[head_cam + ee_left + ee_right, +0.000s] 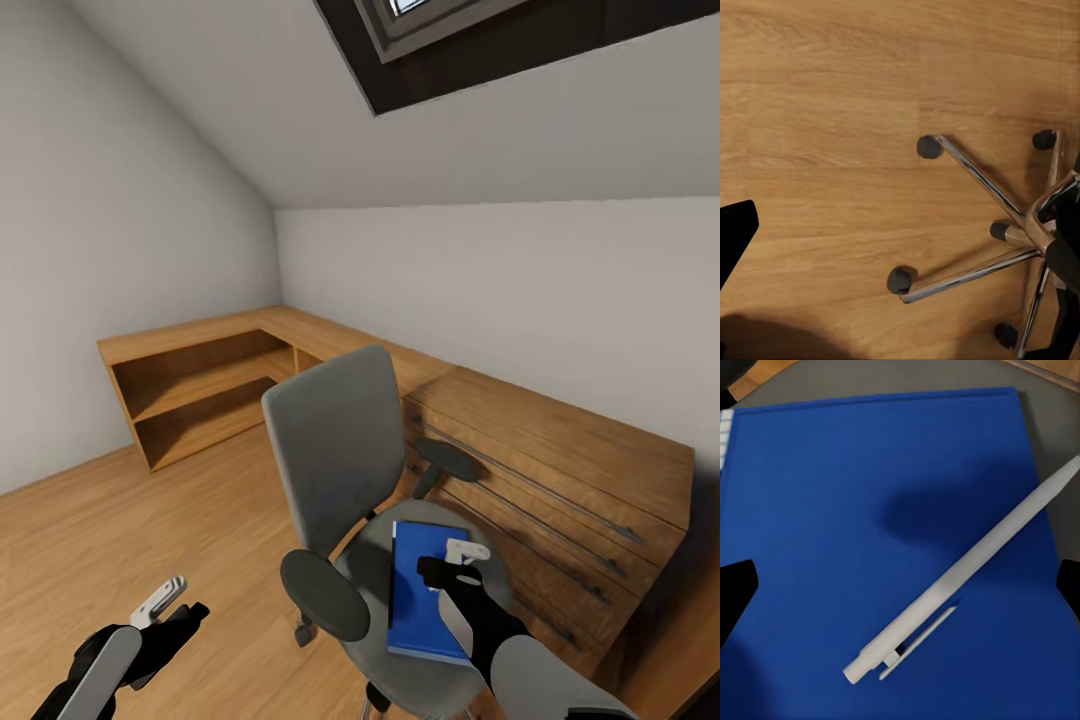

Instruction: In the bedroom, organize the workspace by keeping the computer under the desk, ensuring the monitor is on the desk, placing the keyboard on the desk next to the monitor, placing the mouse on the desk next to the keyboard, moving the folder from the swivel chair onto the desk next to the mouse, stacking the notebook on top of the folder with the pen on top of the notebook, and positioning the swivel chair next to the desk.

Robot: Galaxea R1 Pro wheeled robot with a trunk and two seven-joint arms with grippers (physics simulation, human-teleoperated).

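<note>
The robot is at the swivel chair (370, 520), in the lower middle of the head view. One blue folder (425, 590) lies flat on the chair seat. One white pen (960, 574) lies slantwise on top of the folder; you can see it clearly in the right wrist view.

The right tool (450, 570) hangs just over the folder and the pen. Its two dark fingertips sit at the far left and far right edges of the right wrist view, so it is spread wide, with the pen between them. It is not holding anything.

The step in hand looks like picking up the pen, or the folder with the pen on it, to get them off the chair. For the pen, I think the tool should go straight down and then squeeze across the thin stick. The pen is thin and smooth, so it could roll or slip away. If the folder is lifted first, the pen could slide off.

The left tool (165, 610) is low in the lower left of the head view, over the wood floor (832, 112). I cannot tell if it is spread or pressed together. Its wrist view shows the chair's shiny star base (1020, 225) with five small dark wheels.

A long wooden cabinet (560, 450) runs along the wall behind the chair.
</note>
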